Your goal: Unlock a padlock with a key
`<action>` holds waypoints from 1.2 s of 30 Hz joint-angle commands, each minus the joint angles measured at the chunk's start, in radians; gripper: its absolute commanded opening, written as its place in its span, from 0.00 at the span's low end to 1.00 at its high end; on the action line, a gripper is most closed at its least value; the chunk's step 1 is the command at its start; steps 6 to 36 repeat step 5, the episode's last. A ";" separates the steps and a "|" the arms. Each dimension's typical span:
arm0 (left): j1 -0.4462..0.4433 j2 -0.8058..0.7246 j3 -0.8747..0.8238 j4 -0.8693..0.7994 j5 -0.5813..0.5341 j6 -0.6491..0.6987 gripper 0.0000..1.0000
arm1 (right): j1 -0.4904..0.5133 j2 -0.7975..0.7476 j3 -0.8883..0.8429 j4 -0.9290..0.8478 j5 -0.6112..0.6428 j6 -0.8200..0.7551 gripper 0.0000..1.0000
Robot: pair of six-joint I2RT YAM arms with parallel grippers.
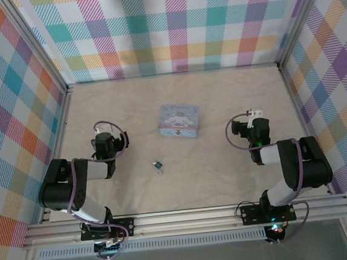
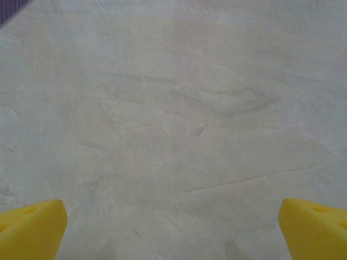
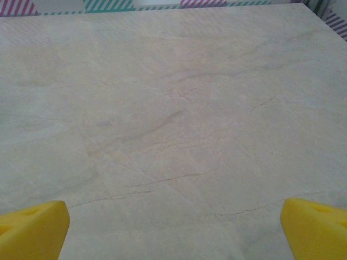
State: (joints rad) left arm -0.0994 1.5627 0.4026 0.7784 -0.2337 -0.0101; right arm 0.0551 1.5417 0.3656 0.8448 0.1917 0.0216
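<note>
The tiny dark padlock (image 1: pixel 157 164) lies on the pale table between the two arms, a little nearer the left one. A thin grey sliver, the key (image 1: pixel 160 170), lies right against its near side. My left gripper (image 1: pixel 103 140) hovers to the left of them, folded back over its arm. In the left wrist view its yellow fingertips (image 2: pixel 32 227) stand wide apart over bare table, so it is open. My right gripper (image 1: pixel 255 129) is far to the right, and its yellow fingertips (image 3: pixel 33 227) are also spread wide with nothing between them.
A light-blue rectangular tin (image 1: pixel 179 121) with a white cartoon dog sits behind the padlock at table centre. Plaid walls enclose the table on three sides, with metal posts at the back corners. An aluminium rail (image 1: pixel 187 219) runs along the near edge.
</note>
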 commanded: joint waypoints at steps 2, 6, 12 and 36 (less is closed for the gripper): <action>0.005 0.001 0.000 0.063 -0.022 0.006 1.00 | -0.022 -0.006 0.034 0.012 -0.060 0.014 1.00; -0.003 -0.001 0.000 0.064 -0.034 0.011 1.00 | -0.022 -0.010 0.028 0.020 -0.060 0.011 1.00; -0.003 -0.001 0.000 0.064 -0.034 0.011 1.00 | -0.022 -0.010 0.028 0.020 -0.060 0.011 1.00; -0.003 -0.001 0.000 0.064 -0.034 0.011 1.00 | -0.022 -0.010 0.028 0.020 -0.060 0.011 1.00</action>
